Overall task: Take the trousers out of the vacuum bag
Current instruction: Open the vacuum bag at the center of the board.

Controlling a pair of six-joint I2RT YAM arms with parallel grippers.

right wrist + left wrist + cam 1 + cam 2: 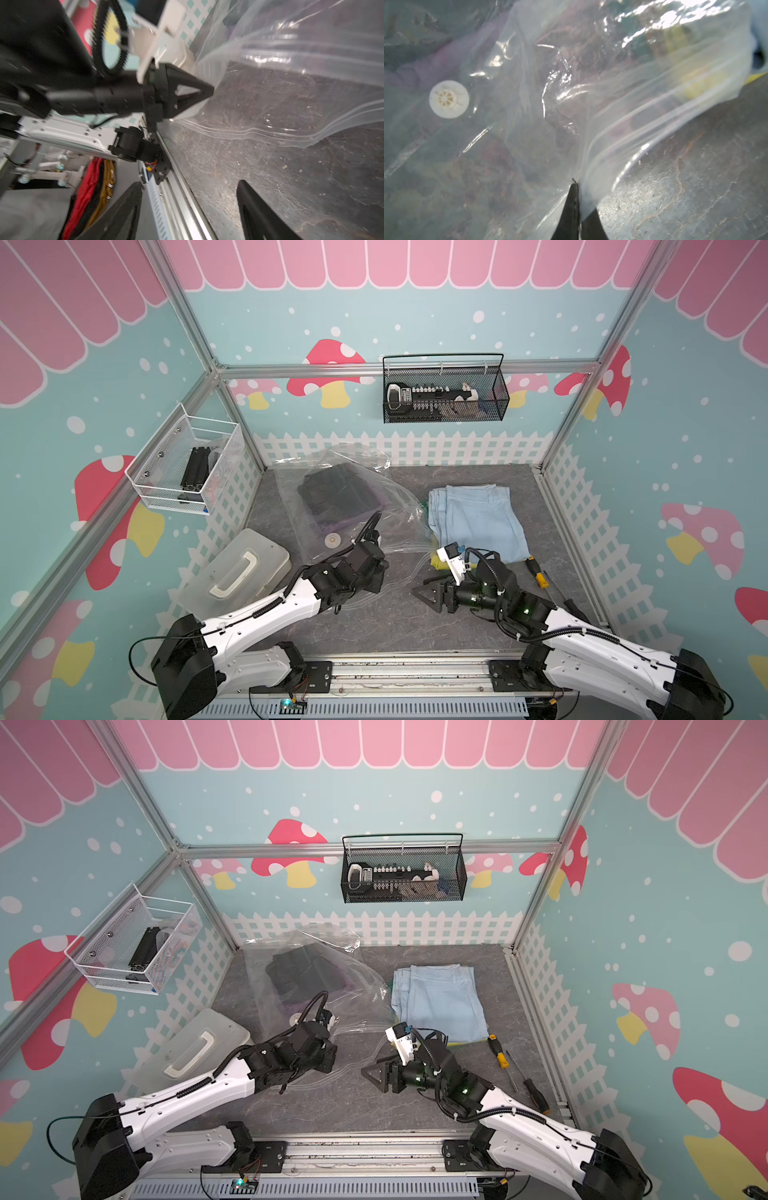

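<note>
Our left gripper (576,187) is clamped on the vacuum bag (633,108) at its zip edge, likely to anchor it; both top views hide that pinch under the wrist. Dark green trousers (336,493) lie inside at mid-frame, light blue trousers (478,518) outside to their right. Our right gripper (189,185) gapes empty beside the bag's mouth.

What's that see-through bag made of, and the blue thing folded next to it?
The vacuum bag looks like thin glossy clear plastic: it crinkles, glares and shows dark clothes through it. The light blue trousers look like soft matte cloth, with visible seams; fibre unclear.
</note>
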